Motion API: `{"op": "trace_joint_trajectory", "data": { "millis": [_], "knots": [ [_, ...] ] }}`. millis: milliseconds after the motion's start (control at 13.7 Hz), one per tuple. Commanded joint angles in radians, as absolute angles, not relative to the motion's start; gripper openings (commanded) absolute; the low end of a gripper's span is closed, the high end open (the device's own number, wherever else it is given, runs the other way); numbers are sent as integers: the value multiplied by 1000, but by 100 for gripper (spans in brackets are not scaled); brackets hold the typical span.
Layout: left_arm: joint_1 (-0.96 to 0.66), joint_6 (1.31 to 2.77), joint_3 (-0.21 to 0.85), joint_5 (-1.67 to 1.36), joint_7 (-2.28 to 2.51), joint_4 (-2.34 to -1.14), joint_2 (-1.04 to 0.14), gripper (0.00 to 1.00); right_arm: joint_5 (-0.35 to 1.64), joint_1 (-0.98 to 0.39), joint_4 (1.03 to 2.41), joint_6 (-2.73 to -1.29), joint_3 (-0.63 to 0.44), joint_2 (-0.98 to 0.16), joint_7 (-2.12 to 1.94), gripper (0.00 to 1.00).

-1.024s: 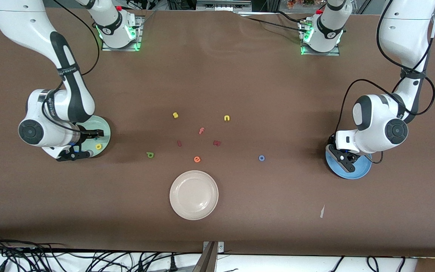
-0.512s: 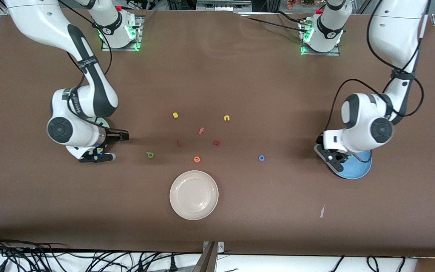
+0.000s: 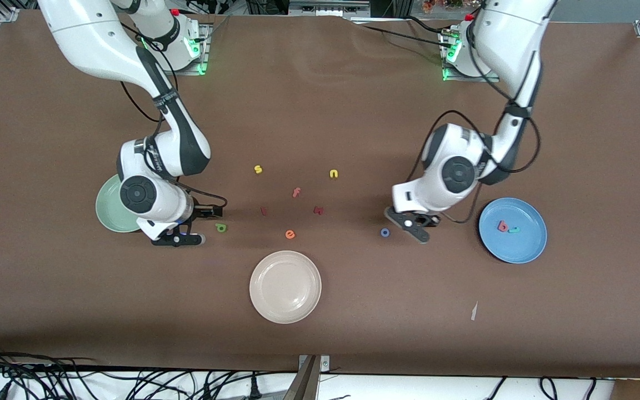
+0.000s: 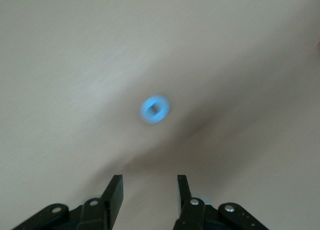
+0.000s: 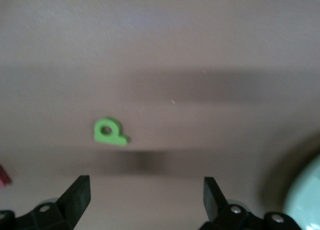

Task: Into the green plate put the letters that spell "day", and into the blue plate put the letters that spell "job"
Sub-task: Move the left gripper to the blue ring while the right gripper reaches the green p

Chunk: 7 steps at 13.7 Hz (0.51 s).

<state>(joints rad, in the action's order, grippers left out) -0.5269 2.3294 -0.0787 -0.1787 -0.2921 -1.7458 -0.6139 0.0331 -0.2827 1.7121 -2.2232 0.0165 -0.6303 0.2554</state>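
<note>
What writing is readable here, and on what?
"s": yellow s, on table.
"n": yellow n, on table.
"f": orange f, on table.
"e": orange e, on table.
"o": blue o, on table.
"b": red b, in blue plate.
"d" or "p": green letter, on table.
Dark red letters, teal letter, arm print: too small.

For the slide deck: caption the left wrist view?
Left claw, open and empty, over the brown table near the blue o.

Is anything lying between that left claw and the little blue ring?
No. The left wrist view shows bare brown table between the left end effector and the small blue ring-shaped letter o.
</note>
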Motion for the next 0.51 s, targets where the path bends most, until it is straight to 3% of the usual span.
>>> {"op": "trace_joint_trajectory", "data": {
  "millis": [0,439],
  "knots": [
    [-589,2324,-127,-172,-219,-1637,-707,51,55,-288,1681,-2276,28,-672,261,100],
    [-597,2401,-144,-172,-232,-1632,-744,51,54,-308,1686,-2349,29,-704,259,93]
  ]
}}
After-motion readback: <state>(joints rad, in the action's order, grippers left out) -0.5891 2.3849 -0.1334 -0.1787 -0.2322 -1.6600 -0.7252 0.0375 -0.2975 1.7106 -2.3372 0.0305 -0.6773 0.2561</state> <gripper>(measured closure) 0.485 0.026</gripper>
